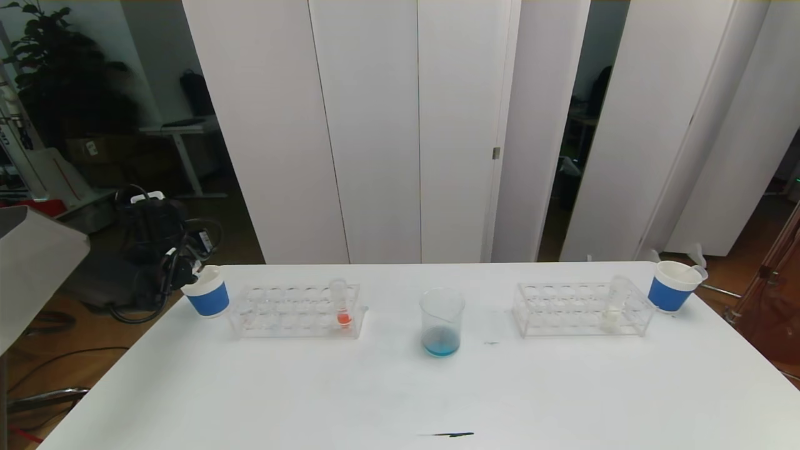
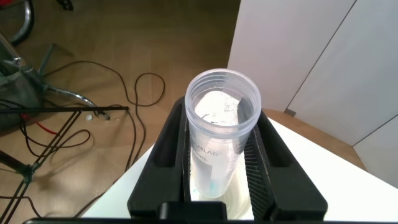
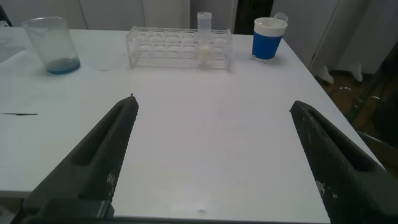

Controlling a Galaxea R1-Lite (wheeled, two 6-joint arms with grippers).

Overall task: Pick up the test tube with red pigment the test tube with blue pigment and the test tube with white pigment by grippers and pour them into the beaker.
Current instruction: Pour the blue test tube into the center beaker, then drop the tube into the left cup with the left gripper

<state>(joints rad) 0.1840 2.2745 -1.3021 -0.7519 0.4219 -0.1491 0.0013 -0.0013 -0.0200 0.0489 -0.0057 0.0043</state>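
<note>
Presently a clear test tube (image 2: pixel 219 134), emptied but for faint blue traces, is clamped between the fingers of the left gripper (image 2: pixel 221 155), over the paper cup (image 1: pixel 205 290) at the table's (image 1: pixel 312 400) left edge. Well off to its right stands the beaker (image 1: pixel 442 322), blue liquid at its bottom. The right gripper (image 3: pixel 211 149) is spread wide, empty, low over the table; ahead of it, the test tube with white pigment (image 3: pixel 204 38) is seated in a rack (image 3: pixel 179 46).

beaker (image 1: pixel 442 322) centred on table (image 1: pixel 400 400), between two racks (image 1: pixel 296 310)

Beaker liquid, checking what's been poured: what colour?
Blue, pooled in the clear glass beaker; head view shows it best.
</note>
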